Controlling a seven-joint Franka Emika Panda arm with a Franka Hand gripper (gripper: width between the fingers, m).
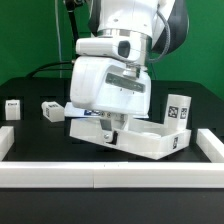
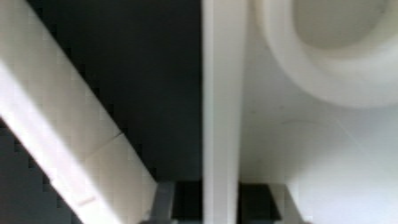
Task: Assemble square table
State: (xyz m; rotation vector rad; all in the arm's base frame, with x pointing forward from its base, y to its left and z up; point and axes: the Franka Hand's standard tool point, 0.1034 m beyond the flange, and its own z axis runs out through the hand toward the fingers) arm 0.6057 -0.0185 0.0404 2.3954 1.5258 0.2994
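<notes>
Square table panel [image 1: 158,143] rim clamped in gripper [image 1: 110,126].

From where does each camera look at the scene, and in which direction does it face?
Exterior view: apart from the robot, on the border rail's side, slightly above, facing the arm; it shows the arm and the gripper over the square table panel.
Wrist view: carried on the arm behind the gripper, looking down along the fingertips at the panel's rim; only the dark fingertips show.
Shared: the panel and the gripper shut on its rim.
</notes>
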